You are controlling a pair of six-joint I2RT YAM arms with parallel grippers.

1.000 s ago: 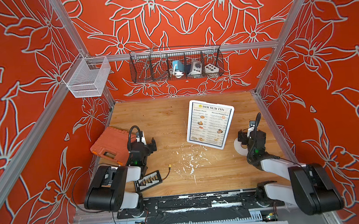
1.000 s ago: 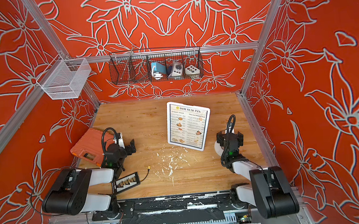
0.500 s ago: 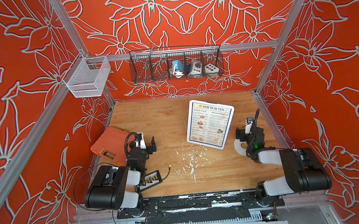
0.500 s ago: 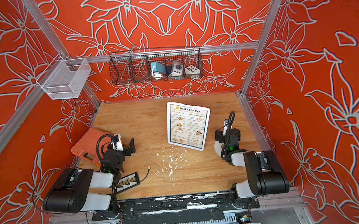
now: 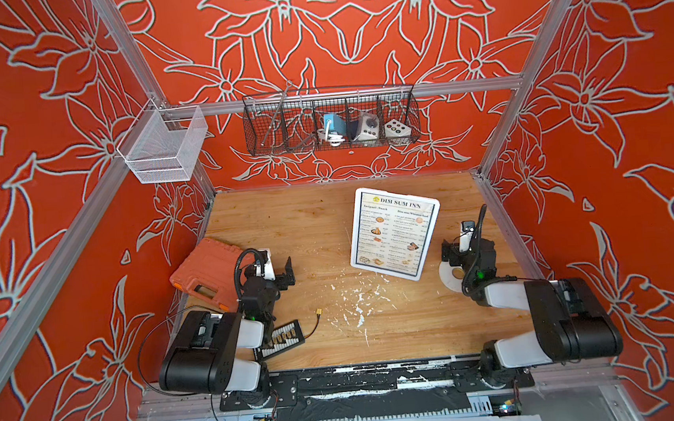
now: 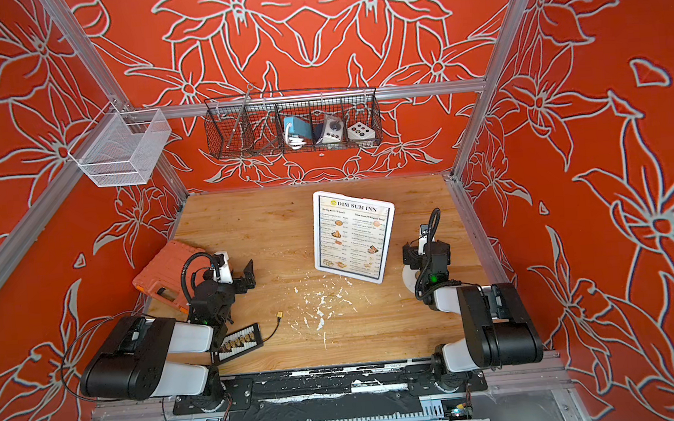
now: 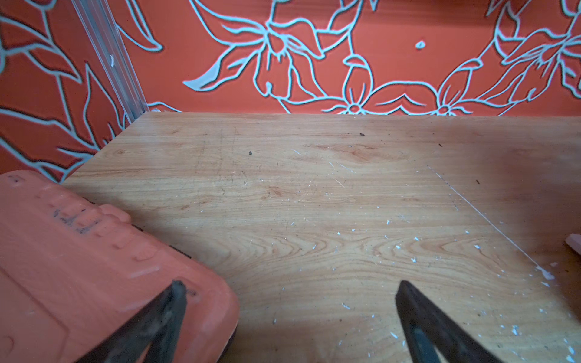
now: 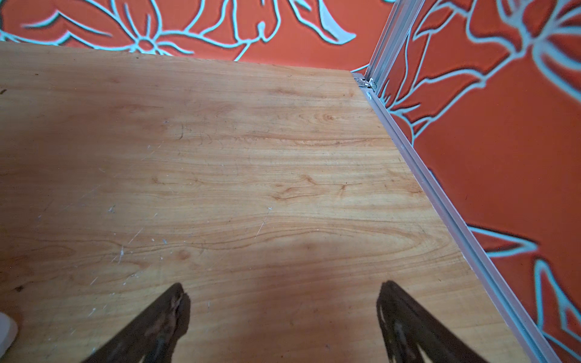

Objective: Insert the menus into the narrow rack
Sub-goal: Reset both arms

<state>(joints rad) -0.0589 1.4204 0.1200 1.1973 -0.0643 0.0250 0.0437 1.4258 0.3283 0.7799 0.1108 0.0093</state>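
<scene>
The menus (image 5: pixel 395 235) (image 6: pixel 352 237) are a single white "DIM SUM INN" sheet with a dark-blue border. It shows within the white rounded frame of the narrow rack (image 5: pixel 400 198) (image 6: pixel 355 201), which stands upright on the wooden table, right of centre. My left gripper (image 5: pixel 278 271) (image 6: pixel 238 274) (image 7: pixel 290 284) is open and empty at the left, one finger over the corner of an orange case. At the right of the rack, my right gripper (image 5: pixel 469 250) (image 6: pixel 427 251) (image 8: pixel 283 286) is open and empty above bare wood.
An orange tool case (image 5: pixel 208 271) (image 7: pixel 78 267) sits by the left wall. A white round thing (image 5: pixel 449 278) lies under the right wrist. A black connector strip (image 5: pixel 281 339) lies near the left arm. A black wire basket (image 5: pixel 330 121) and a white mesh basket (image 5: pixel 161 145) hang on the walls.
The right arm's elbow has swung back toward its base, and the left gripper has shifted slightly. Both grippers stay open. The menu and rack have not moved.
</scene>
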